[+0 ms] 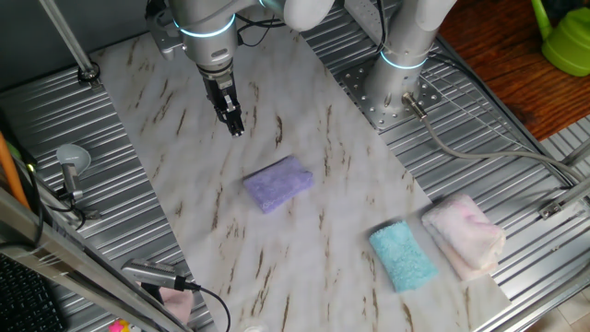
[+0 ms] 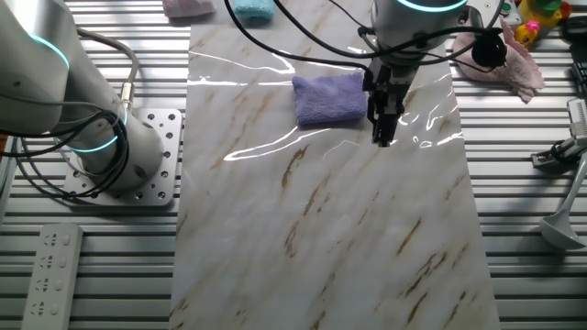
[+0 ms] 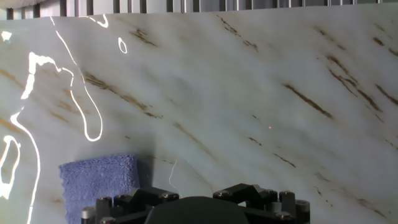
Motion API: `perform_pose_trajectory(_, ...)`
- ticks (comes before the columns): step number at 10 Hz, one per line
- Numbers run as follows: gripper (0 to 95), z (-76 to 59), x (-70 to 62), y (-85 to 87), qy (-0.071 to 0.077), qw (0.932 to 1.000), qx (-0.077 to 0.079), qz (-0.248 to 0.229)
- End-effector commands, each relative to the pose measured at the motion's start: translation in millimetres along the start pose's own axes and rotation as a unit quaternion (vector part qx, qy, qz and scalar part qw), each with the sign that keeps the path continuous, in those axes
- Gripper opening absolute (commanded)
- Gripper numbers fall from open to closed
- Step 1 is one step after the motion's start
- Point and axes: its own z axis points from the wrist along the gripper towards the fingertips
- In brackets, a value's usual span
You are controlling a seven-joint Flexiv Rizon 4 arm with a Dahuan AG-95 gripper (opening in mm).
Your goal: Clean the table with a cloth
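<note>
Hand view: cloth (image 3: 99,182) beside gripper (image 1: 236,127), untouched. Jaws open. Advise centring over cloth, descending square, gripping before wiping table (image 1: 184,138).

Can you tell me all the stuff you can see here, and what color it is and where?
table: 1, white marble look with brown streaks, lying on the ribbed metal surface
purple cloth: 1, lavender, folded, near the middle of the table
teal cloth: 1, teal, folded, at the table's end
pink cloth: 1, pale pink, folded, beside the teal cloth
ribbed metal surface: 1, silver, around the table
power strip: 1, grey-white, on the metal in the other fixed view
green watering can: 1, green, off the bench at the edge of one fixed view
second arm's base: 1, grey, bolted beside the table
gripper: 1, black, over bare table beside the purple cloth, holding nothing
</note>
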Motion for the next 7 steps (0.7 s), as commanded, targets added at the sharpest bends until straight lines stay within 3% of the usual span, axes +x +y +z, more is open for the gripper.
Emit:
perform_pose_trajectory(1,95.0,0.0,0.1,0.0,0.0,1.0,0.0,0.0)
perform_pose_trajectory(2,0.0,-0.1,0.1,0.0,-0.02,0.9958,-0.042,-0.078)
perform_pose_trajectory(7,0.0,-0.8,0.3,0.2,-0.019,0.9959,-0.041,-0.079)
